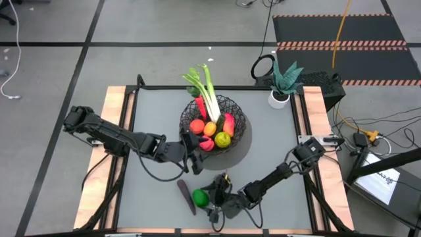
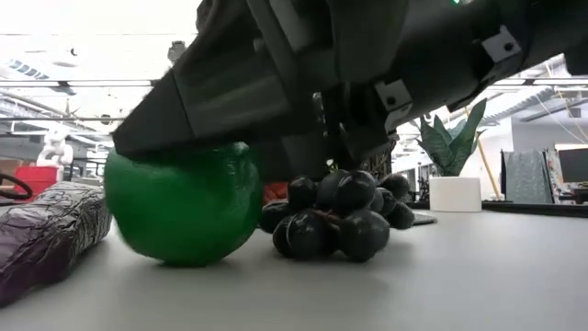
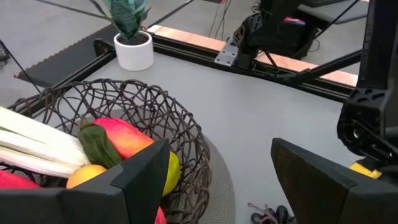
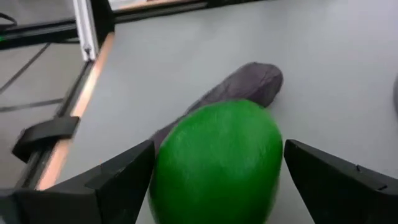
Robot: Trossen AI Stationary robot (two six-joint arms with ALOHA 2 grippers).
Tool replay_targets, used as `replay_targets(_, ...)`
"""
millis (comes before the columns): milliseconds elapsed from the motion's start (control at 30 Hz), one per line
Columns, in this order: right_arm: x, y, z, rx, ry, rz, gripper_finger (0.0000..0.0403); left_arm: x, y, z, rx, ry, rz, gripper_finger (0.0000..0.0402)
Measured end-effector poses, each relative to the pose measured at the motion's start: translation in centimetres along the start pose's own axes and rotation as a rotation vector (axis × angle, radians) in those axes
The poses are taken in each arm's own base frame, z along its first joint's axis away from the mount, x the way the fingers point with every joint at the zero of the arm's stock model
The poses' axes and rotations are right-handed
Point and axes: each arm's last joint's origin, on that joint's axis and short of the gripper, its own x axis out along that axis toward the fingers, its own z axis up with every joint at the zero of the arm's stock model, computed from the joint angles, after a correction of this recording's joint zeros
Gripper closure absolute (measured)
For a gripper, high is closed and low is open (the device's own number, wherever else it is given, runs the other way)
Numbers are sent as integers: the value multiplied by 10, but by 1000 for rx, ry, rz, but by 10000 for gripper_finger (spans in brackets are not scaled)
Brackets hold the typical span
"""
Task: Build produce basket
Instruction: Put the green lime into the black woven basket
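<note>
**Q:** At the table's near edge, what is the right gripper (image 4: 214,180) doing?

**A:** It sits low over the green fruit (image 1: 200,197), fingers (image 4: 118,180) spread wide, one on each side of the fruit. Whether the pads touch the fruit cannot be told. The fruit rests on the table (image 1: 276,145).

**Q:** What lies near that fruit?

**A:** The eggplant (image 1: 185,196) lies just beside it, on the side away from the right arm. The grapes (image 2: 335,216) rest on the table beside the fruit, under the right arm.

**Q:** Position of the left gripper (image 3: 217,180)?

**A:** It is at the near rim of the basket (image 1: 237,112), fingers (image 3: 134,180) wide apart and holding nothing.

**Q:** Location and contents of the basket?

**A:** It stands at table centre, toward the far side. It holds the leek (image 1: 207,92), which sticks out over the far rim, plus red, orange and yellow-green fruits.

**Q:** Other items?

**A:** A potted plant (image 1: 283,82) stands at the far right corner, well apart from the basket.
</note>
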Motion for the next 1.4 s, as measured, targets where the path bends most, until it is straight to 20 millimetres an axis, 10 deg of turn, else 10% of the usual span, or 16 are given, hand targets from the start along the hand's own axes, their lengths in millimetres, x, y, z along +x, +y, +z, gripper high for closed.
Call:
replay_targets(700, -10, 0, 14, -118, 79, 74, 113, 0, 0, 0, -13, 0, 1, 124)
replay_targets(1133, -73, 4, 86, -217, 72, 108, 113, 0, 0, -1, -4, 6, 3, 124)
replay_targets(1400, -139, -8, 91, -192, -3, 131, 113, 0, 1, -1, 4, 11, 6, 124)
